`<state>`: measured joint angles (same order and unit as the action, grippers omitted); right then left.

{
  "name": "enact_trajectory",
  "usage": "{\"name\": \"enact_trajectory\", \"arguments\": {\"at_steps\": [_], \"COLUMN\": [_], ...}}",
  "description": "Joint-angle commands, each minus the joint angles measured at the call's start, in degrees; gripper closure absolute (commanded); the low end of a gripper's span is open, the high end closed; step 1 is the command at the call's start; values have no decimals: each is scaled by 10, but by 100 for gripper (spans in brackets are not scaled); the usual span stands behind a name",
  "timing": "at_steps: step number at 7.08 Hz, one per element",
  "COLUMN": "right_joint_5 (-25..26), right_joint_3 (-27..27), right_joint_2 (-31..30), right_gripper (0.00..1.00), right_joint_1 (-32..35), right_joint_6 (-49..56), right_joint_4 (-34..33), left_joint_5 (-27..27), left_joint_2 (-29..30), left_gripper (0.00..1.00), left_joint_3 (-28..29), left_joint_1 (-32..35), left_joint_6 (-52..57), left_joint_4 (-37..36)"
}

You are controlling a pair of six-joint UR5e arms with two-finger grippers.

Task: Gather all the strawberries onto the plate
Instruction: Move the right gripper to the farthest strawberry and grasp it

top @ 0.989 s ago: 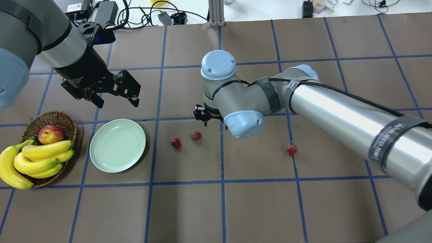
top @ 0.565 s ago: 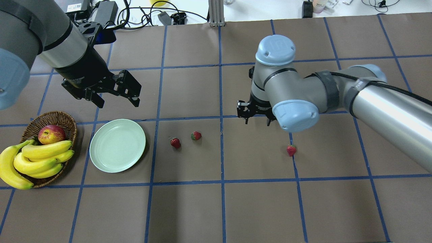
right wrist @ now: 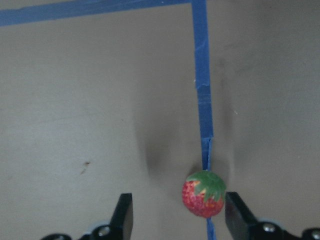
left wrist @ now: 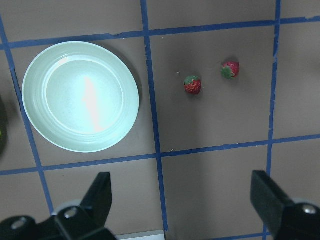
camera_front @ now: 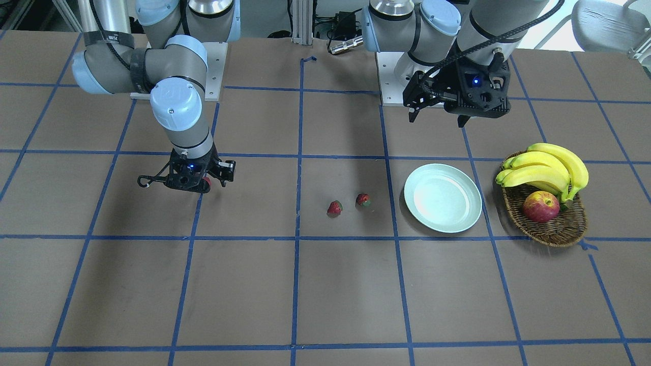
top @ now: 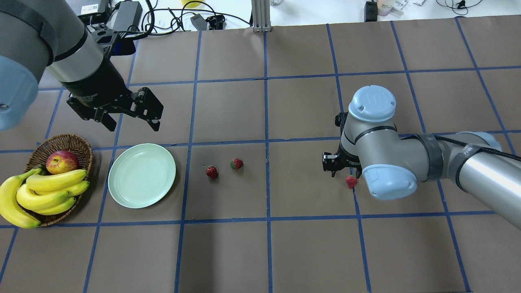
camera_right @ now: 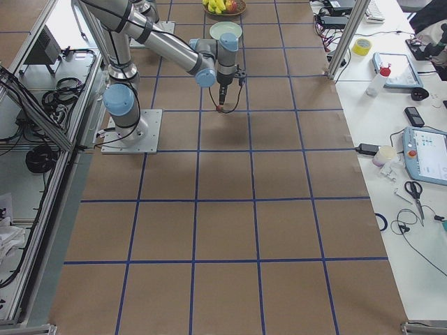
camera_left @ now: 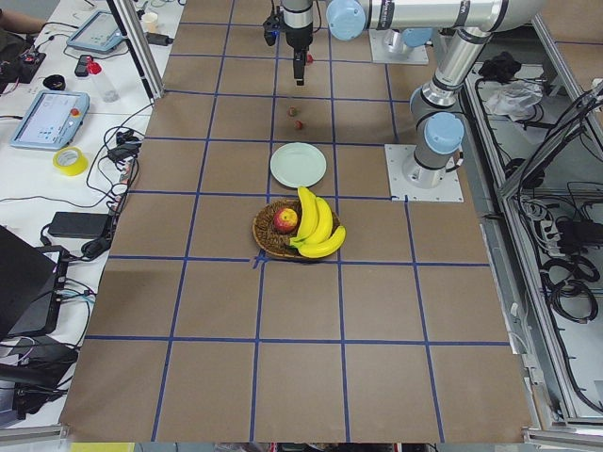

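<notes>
- Strawberries [top: 211,172]: three small red berries with green caps, all lying on the bench [top: 285,252].
- Near pair: two berries close together but not touching, a short way to the right of the plate in the overhead view.
- Third strawberry [right wrist: 203,194]: lies well apart from the pair, on a strip of blue tape [right wrist: 202,60] on the robot's right side, directly under the right hand.
- Plate [top: 141,175]: round, pale mint green, flat on the bench, between the basket and the near pair, touching neither.
- Right hand [right wrist: 178,210]: lowered close to the bench, pointing down, fingers parted and gripping nothing. The third strawberry sits between the two fingers, just beside one of them; contact cannot be told.
- Left hand [top: 134,124]: raised well above the bench near the plate, fingers spread wide, holding nothing. Its wrist view looks down on the plate and the near pair.
- Basket [top: 61,142]: brown oval wicker, just beside the plate at the bench's left end.
- Bananas [top: 53,191]: yellow bunch resting across the basket, overhanging its rim.
- Apple [top: 62,161]: red-yellow, in the basket, beside the bananas.
</notes>
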<state>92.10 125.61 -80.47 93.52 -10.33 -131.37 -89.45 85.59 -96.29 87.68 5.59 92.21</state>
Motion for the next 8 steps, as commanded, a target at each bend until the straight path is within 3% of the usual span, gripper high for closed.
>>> {"name": "enact_trajectory", "arguments": {"at_steps": [1, 3, 4, 6, 8], "right_joint_5": [-10, -34, -35, -31, -34], "right_joint_3": [42, 43, 44, 37, 17], "right_joint_2": [1, 13, 13, 12, 10], "right_gripper": [30, 34, 45, 95, 100], "right_joint_1": [-33, -33, -33, -34, -19], "right_joint_6": [23, 19, 18, 27, -28], "right_joint_4": [-55, -71, -69, -66, -56], "left_joint_5": [-20, -20, -20, -18, -17], "left_joint_2": [-8, -14, -13, -2, 13], "left_gripper": [0, 0, 0, 0, 0], "left_joint_3": [1, 5, 2, 6, 3], "left_joint_1": [0, -1, -1, 0, 1], "left_joint_6": [3, -2, -2, -7, -46], "left_joint_4": [5, 17, 17, 8, -43]}}
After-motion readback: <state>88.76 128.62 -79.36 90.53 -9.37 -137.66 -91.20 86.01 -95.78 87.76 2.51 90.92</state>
